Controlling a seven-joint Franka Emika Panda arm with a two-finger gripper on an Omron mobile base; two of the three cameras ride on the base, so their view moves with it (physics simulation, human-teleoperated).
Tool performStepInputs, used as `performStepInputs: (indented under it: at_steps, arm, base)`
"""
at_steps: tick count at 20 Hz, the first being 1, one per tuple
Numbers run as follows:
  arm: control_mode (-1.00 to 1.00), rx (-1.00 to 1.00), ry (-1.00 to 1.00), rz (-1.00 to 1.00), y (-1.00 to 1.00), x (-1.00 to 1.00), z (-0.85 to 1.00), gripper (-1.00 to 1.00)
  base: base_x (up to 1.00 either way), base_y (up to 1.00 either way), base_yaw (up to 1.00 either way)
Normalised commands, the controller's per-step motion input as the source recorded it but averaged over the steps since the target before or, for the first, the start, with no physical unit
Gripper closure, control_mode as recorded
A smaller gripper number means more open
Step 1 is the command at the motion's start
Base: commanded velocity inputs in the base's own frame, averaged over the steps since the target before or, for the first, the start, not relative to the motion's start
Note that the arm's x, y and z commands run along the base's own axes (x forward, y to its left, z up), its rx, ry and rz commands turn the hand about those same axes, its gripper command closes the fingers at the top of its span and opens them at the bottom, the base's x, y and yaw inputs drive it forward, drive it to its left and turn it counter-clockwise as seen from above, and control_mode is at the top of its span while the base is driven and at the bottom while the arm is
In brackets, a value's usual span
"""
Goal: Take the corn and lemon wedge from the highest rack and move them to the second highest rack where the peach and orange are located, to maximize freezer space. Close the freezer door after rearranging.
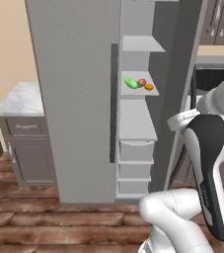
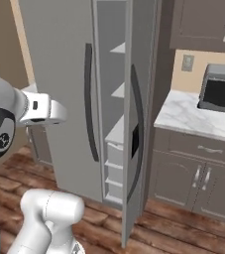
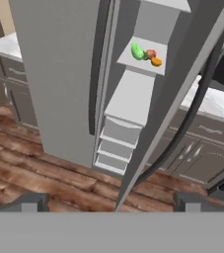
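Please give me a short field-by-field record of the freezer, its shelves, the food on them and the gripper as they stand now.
freezer door: tall grey door standing open
food shelf: white rack carrying three items close together
items: green elongated piece, small red round fruit, small orange fruit
rack above: white rack, nothing visible on it
drawers: white drawers at the bottom, shut
gripper: open, back from the freezer, holding nothing

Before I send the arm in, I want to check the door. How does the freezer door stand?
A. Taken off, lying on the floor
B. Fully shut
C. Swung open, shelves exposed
C: the freezer door stands swung open, and the shelf with produce shows behind it.
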Motion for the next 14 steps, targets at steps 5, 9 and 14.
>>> performStepInputs:
  at_steps: [5, 9, 14]
  arm:
    - [1.0, 0.0, 0.0, 0.0, 0.0, 0.0, 0.0, -1.0]
    - [1.0, 0.0, 0.0, 0.0, 0.0, 0.0, 0.0, -1.0]
    - [1.0, 0.0, 0.0, 0.0, 0.0, 0.0, 0.0, -1.0]
  base:
    - [-0.09, 0.0, -0.18]
    - [0.0, 0.0, -0.09]
    - [0.0, 0.0, -0.07]
